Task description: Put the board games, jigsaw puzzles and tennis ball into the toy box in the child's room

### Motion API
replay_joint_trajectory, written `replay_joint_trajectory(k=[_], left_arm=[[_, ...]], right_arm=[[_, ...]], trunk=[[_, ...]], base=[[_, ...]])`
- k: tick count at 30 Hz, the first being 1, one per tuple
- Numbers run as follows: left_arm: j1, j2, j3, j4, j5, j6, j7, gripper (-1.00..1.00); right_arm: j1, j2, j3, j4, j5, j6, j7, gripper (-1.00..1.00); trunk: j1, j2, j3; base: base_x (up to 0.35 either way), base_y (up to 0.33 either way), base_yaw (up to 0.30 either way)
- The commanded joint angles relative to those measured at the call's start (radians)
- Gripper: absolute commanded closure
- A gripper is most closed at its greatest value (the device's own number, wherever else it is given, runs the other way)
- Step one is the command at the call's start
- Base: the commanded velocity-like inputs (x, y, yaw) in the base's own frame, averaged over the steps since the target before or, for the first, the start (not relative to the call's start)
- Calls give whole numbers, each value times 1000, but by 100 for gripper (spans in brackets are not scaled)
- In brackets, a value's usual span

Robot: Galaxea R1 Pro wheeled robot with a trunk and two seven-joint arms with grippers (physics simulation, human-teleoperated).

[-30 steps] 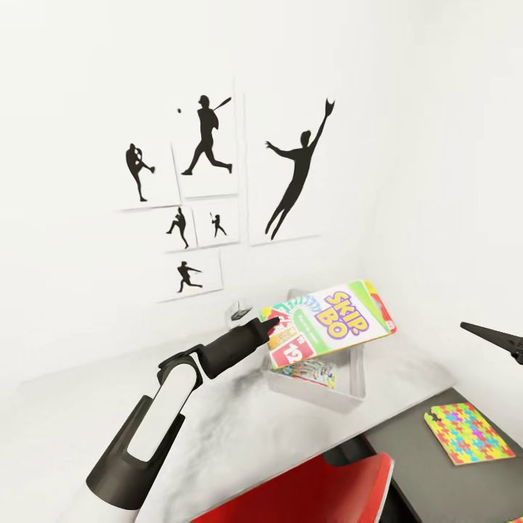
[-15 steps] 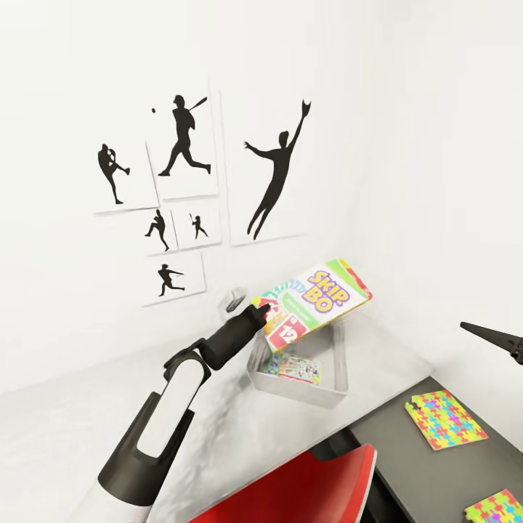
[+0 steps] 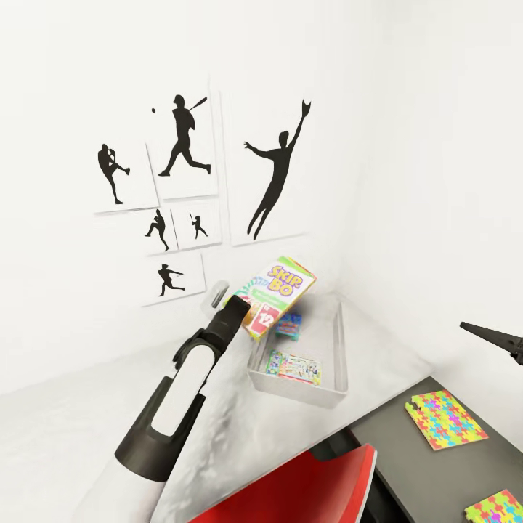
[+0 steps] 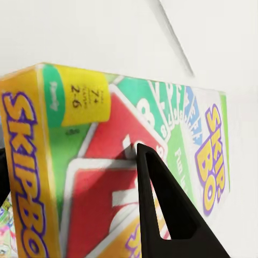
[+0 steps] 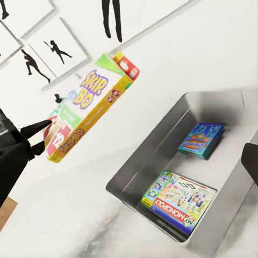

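The SKIP-BO box [image 3: 275,294], seen from the head camera, is pinched at its near corner by the left gripper [image 3: 245,314] and hangs tilted in the air at the toy box's [image 3: 335,341] far-left edge; half a second ago it lay flatter and spread across the bin's opening, so it has been drawn back toward the wall and tipped up, uncovering the small blue game [image 3: 289,324] near the already visible Monopoly box [image 3: 293,367] on the bin floor. That reads as re-aiming the box rather than releasing it, so this game is not yet in. Two jigsaw puzzles [image 3: 444,419] lie on the lower dark desk [image 3: 407,465], well apart from the bin, and the right gripper's black tip [image 3: 490,338] juts in at the picture's edge, too little of it showing to tell how it stands. In the left wrist view the SKIP-BO box [image 4: 107,156] sits right against the camera with one black finger [image 4: 161,204] pressed on its printed face, clamped. In the right wrist view the SKIP-BO box [image 5: 91,110] floats beside and above the toy box [image 5: 161,156], held at its lower end by the left gripper [image 5: 40,137], while the blue game [image 5: 201,138] and Monopoly box [image 5: 180,201] rest inside.
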Motion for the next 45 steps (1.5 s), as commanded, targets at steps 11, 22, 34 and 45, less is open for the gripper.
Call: replay_joint_trajectory(k=[11,22,34,45], left_arm=[[-228,-30,-130,354,289,-214,55,100],[-300,-32,-225,444,424,-284,66,100],[-303,-27,-223,488,455,-322,68,100],[-327,-22,-118,561,453,-334,154,100]], right_arm=[[-1,-1,-1,1,0,5,3,-100],[-2,-3,-2,0,0,6,3,-100],[-2,-4,-2,0,0,6,3,-100],[-1,-2,0,0,-1,6,3,-100]], trunk=[[1,-2,-2],[1,-2,-2],[1,-2,-2],[1,-2,-2]], base=[[0,0,0],[0,0,-144],[0,0,-267],[0,0,-133]])
